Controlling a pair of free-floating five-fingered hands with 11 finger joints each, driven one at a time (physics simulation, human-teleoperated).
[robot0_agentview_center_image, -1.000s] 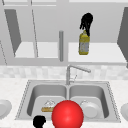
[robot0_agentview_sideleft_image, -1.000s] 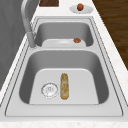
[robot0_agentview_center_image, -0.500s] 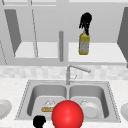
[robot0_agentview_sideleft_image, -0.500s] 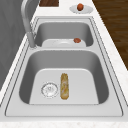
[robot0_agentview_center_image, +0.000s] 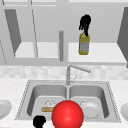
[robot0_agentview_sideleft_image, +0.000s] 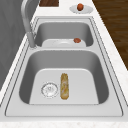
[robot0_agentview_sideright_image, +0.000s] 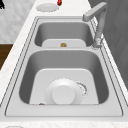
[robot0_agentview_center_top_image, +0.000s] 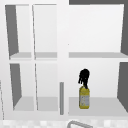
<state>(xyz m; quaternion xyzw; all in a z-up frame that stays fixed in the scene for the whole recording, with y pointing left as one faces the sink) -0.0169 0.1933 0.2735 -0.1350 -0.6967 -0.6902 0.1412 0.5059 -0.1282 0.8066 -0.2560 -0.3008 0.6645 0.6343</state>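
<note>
A yellow bottle (robot0_agentview_center_image: 84, 45) stands on the open cabinet's lower shelf (robot0_agentview_center_image: 100, 53), right of the divider. My right hand (robot0_agentview_center_image: 85, 23) sits on top of it, fingers pointing down, some hanging clear to the left. The upper view has the same bottle (robot0_agentview_center_top_image: 84, 98) under that hand (robot0_agentview_center_top_image: 84, 76). My left hand (robot0_agentview_center_image: 39, 121) hangs low at the sink's front edge, left of a big red ball (robot0_agentview_center_image: 67, 115), and its black edge (robot0_agentview_sideright_image: 1, 4) peeks in at the right side view's corner. A bread roll (robot0_agentview_sideleft_image: 64, 85) lies in the left basin beside the drain (robot0_agentview_sideleft_image: 49, 89).
A white plate (robot0_agentview_sideright_image: 63, 93) lies in the right basin, with a small reddish item (robot0_agentview_sideleft_image: 77, 40) at its rim. The faucet (robot0_agentview_center_image: 75, 71) rises behind the sink. A plate (robot0_agentview_center_image: 3, 108) sits on the left counter, and another (robot0_agentview_sideleft_image: 86, 9) with a brownish-red piece (robot0_agentview_sideleft_image: 80, 6) on the right counter.
</note>
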